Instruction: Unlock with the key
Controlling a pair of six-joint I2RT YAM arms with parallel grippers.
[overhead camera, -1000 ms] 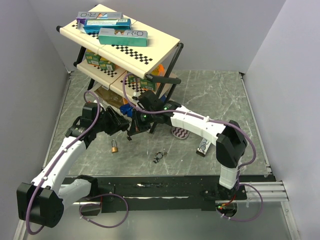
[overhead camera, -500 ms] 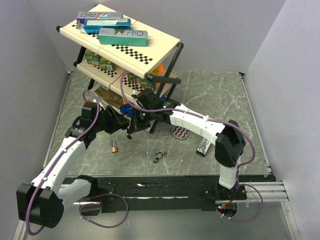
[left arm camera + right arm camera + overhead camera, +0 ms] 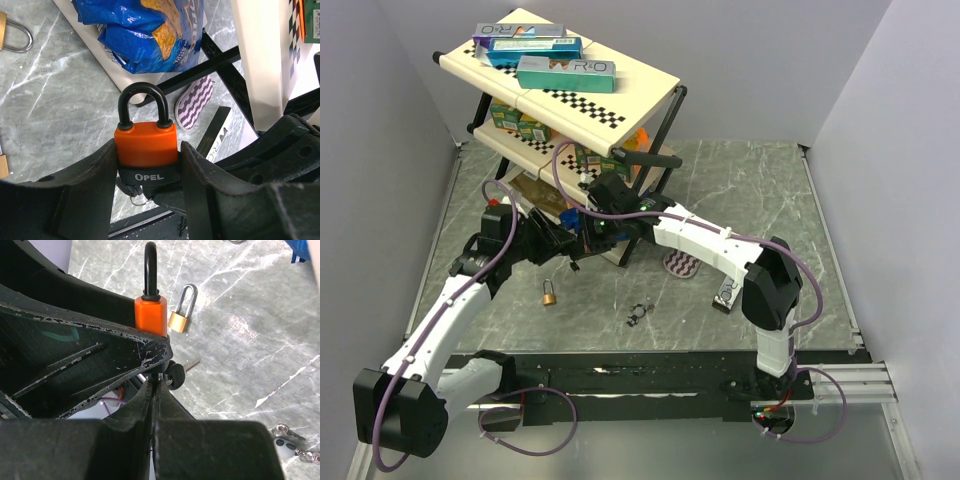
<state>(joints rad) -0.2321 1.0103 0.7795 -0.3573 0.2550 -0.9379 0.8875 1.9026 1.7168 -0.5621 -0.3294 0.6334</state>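
The orange padlock with the black hoop [image 3: 146,142] is squeezed between the fingers of the left pincer [image 3: 148,157], so its underside is bared. The right pincer [image 3: 156,382] is pinched tight just under it; a key cannot be clearly seen.

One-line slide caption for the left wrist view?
Left gripper holds an orange OPEL padlock by its body, black shackle closed; a blue snack bag and a brass padlock sit beyond.
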